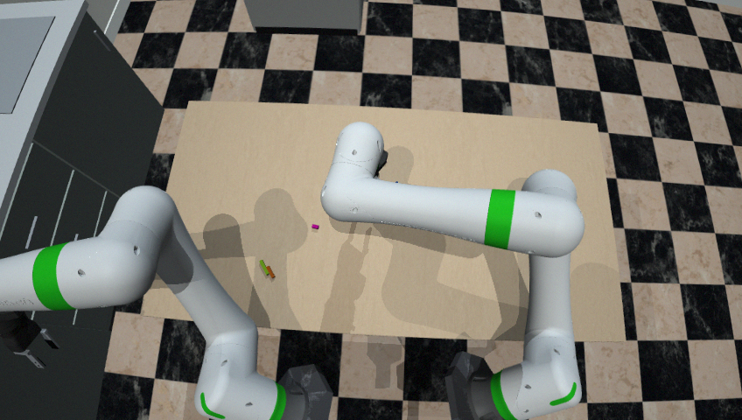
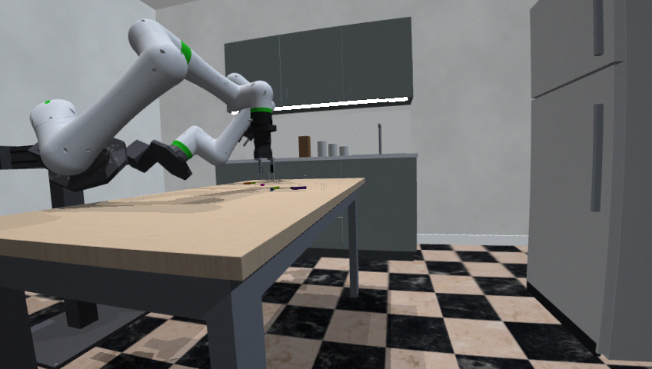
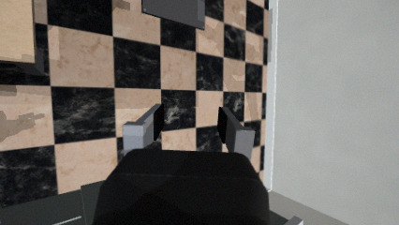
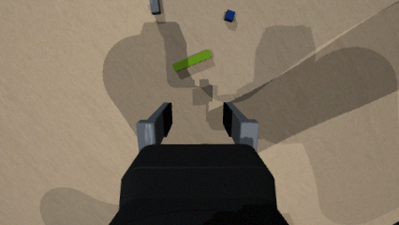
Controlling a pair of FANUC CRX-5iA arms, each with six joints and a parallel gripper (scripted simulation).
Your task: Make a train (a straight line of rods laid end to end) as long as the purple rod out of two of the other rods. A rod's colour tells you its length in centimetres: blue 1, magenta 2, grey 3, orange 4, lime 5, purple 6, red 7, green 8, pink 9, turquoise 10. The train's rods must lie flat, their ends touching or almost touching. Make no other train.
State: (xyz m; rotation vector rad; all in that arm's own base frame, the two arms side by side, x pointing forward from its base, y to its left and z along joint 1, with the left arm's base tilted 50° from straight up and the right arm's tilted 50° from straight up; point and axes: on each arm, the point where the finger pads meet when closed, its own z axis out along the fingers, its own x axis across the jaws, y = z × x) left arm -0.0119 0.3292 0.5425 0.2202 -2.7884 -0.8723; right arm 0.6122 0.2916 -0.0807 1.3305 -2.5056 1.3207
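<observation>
My right gripper (image 4: 198,112) (image 2: 266,171) is open and empty above the table. In the right wrist view a lime rod (image 4: 192,61) lies beyond the fingertips, a short blue rod (image 4: 229,16) lies farther off, and one end of a grey rod (image 4: 155,7) shows at the top edge. The purple rod (image 2: 299,187) shows in the exterior view; the arm hides it in the top view. A magenta rod (image 1: 315,227) (image 2: 262,184) lies alone. A second lime rod (image 1: 264,267) lies side by side with an orange rod (image 1: 270,272). My left gripper (image 1: 50,357) (image 3: 191,116) is open and empty, off the table.
The right arm (image 1: 416,207) reaches across the table (image 1: 468,140), over its middle. The left arm (image 1: 192,270) stands over the table's left front part, and its gripper hangs beside the dark kitchen cabinet (image 1: 67,364). Arm shadows cover much of the table top.
</observation>
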